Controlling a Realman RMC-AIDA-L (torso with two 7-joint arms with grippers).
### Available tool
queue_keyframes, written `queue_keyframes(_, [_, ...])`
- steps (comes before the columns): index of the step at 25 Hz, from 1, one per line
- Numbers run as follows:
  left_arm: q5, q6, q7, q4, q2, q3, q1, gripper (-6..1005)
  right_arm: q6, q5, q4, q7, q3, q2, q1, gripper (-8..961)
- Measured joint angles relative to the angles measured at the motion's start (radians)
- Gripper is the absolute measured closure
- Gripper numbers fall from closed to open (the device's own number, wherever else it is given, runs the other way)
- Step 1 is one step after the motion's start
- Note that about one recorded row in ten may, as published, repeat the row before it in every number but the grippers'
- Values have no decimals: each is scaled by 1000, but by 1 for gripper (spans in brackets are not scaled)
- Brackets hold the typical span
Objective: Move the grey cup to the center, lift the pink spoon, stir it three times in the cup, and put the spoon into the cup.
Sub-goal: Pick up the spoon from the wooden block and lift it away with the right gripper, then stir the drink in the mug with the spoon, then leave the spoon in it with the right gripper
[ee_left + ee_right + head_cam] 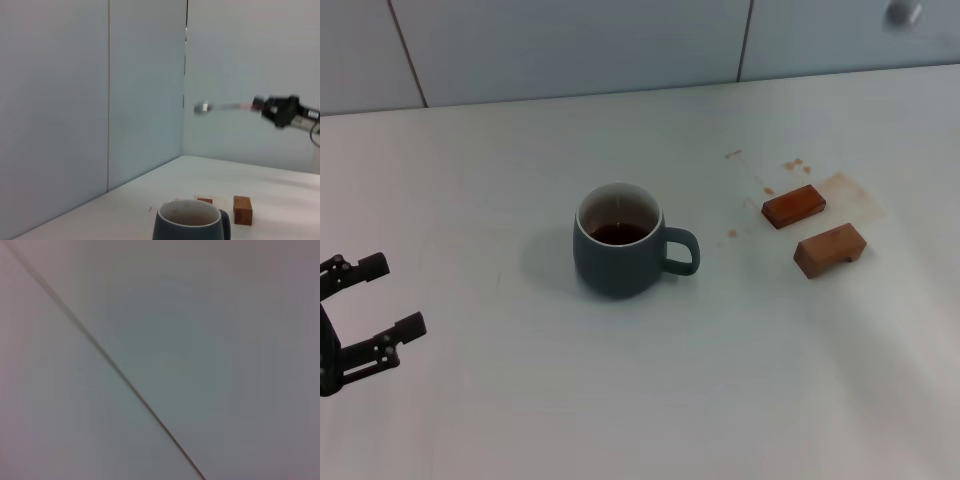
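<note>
The grey cup (618, 252) stands mid-table; the pink spoon (222, 106), light, slim and slippery, hangs high, pinched at its handle by the right gripper (264, 108); the left gripper (370, 312) idles near the left edge, fingers apart.

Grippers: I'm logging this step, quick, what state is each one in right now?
Left gripper: open, empty, low at the robot's left of the grey cup.
Right gripper: shut on the pink spoon, held high in the air.

- Cup (618, 252): blue-grey, upright at head view's centre, handle pointing right, dark liquid inside.
- Spoon (225, 106): held level in the air, upper right of left wrist view.
</note>
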Motion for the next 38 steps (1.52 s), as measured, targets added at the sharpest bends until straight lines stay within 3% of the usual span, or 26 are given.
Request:
queue_keyframes(3, [-5,8,-2,2,-4,0,3,186,-167,34,-98,-11,-7,-2,27,826])
queue_keyframes(4, [-12,12,-4,4,-5,0,6,187,-253,36,-191,31,-35,-4,51,825])
queue_keyframes(5, [-12,12,-4,4,-5,0,6,187,-253,36,-191,31,-35,-4,51,825])
queue_keyframes(7, [-22,15,-5,4,-5,0,9,187,-289,32,-352,152,-140,-7,84,823])
queue_keyframes(8, [-23,16,-5,3,-5,0,10,187,-289,32,-352,152,-140,-7,84,822])
queue_keyframes(9, [-27,17,-4,1,-6,0,12,187,-275,32,-482,235,-249,-8,100,822])
queue_keyframes(10, [-27,17,-4,1,-6,0,12,187,-275,32,-482,235,-249,-8,100,821])
queue_keyframes(12, [-27,17,-4,0,-7,0,13,187,-217,21,-672,357,-402,-6,106,819])
queue_keyframes(13, [-27,17,-2,0,-9,0,13,187,-217,21,-672,357,-402,-6,106,818])
queue_keyframes(14, [-27,17,-1,0,-11,0,13,187,-153,-13,-804,453,-501,-5,108,818])
queue_keyframes(16, [-27,17,0,0,-12,0,13,187,-127,-33,-857,496,-539,-5,111,816])
queue_keyframes(19, [-27,16,0,0,-14,0,13,187,-63,-192,-1061,717,-657,-12,155,814])
queue_keyframes(21, [-27,15,0,0,-15,0,13,187,-56,-238,-1100,778,-679,-15,174,812])
queue_keyframes(22, [-27,14,0,0,-15,0,13,187,-52,-331,-1155,878,-722,-27,217,811])
queue_keyframes(26, [-27,12,0,0,-16,0,10,187,-54,-436,-1189,990,-782,-42,286,808])
queue_keyframes(29, [-27,11,0,0,-18,0,9,186,-55,-585,-1192,1139,-843,-60,390,806])
queue_keyframes(38, [-26,11,-3,0,-20,0,9,199,-57,-796,-1129,1282,-918,-67,557,799])
